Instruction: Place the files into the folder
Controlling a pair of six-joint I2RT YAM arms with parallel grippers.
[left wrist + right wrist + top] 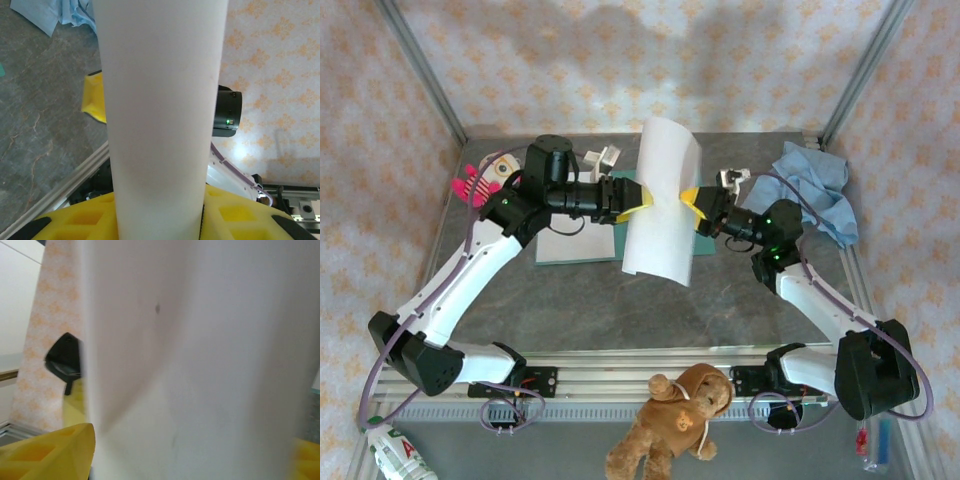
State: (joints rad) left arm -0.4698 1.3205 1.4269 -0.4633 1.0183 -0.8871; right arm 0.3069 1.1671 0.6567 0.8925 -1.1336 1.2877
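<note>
Some files are clenched by the left gripper; whether the right gripper grips cannot be told; lowering onto the folder is needed.

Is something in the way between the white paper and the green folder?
Another white sheet lies on the left part of the folder. The paper hangs in the air over its right end. The left arm reaches across above the folder, so it may need to shift.
</note>
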